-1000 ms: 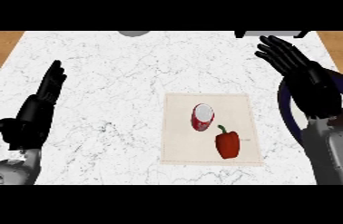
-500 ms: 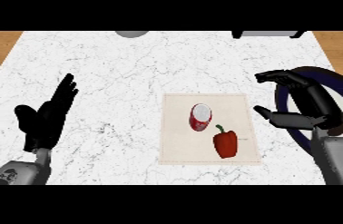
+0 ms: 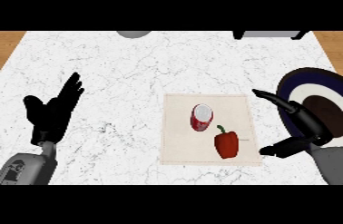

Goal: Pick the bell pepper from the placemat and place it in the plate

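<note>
The white marble bench (image 3: 120,73) carries the same layout as a second ago; only the arms have moved. The round plate with a dark blue rim and brown centre (image 3: 315,85), at the bench's right edge, was partly covered and now shows more of its face. The beige cloth placemat (image 3: 181,150) has not shifted. The black right hand (image 3: 311,130) has come back from the far right toward the near edge and now sits at the placemat's right border, spread wide, its thumb low by the mat's near right corner and holding nothing. The black left hand (image 3: 50,116) rests open near the left edge. The red bell pepper (image 3: 226,145) lies untouched on the mat's near right part, just beside that thumb, so I judge the grasp is about to begin. The red-and-white object (image 3: 202,117) lies behind it.
</note>
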{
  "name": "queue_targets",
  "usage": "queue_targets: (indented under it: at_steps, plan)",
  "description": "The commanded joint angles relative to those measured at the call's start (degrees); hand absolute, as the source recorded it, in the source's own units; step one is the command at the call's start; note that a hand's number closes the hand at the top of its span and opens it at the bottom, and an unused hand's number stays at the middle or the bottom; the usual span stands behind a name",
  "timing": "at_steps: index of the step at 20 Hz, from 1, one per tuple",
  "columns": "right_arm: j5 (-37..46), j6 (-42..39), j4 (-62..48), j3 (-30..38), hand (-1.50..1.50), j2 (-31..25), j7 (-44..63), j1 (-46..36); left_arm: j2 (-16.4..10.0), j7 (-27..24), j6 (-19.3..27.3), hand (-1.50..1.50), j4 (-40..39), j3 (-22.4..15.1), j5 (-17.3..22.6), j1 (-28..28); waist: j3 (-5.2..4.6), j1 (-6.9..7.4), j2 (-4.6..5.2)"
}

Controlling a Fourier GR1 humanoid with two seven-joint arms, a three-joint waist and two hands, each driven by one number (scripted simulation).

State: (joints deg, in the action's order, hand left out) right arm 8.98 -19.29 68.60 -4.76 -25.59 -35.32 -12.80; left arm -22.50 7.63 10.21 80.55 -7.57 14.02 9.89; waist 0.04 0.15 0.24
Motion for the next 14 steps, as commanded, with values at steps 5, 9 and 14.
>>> queue_targets:
  at_steps: [5, 9, 14]
  plan:
    - [6.60, -1.66, 8.46, -1.99, -1.50, -1.86, 8.04, -0.20, 3.17, -0.67, -0.02, 0.00, -2.10, 0.92, -3.13, 0.79, -0.07, -0.29, -0.30]
    - [9.23, -5.36, 12.20, -3.84, -1.50, -4.10, 12.52, 1.33, 1.64, 1.02, -2.36, 0.00, -1.69, 2.63, -2.33, 1.20, -0.07, -0.35, -0.29]
    - [15.22, -6.03, 14.10, -7.80, -1.50, -2.75, 17.95, 1.24, 3.95, -2.24, -1.99, 0.00, -1.44, 1.84, -4.43, -2.18, -0.06, -0.06, -0.25]
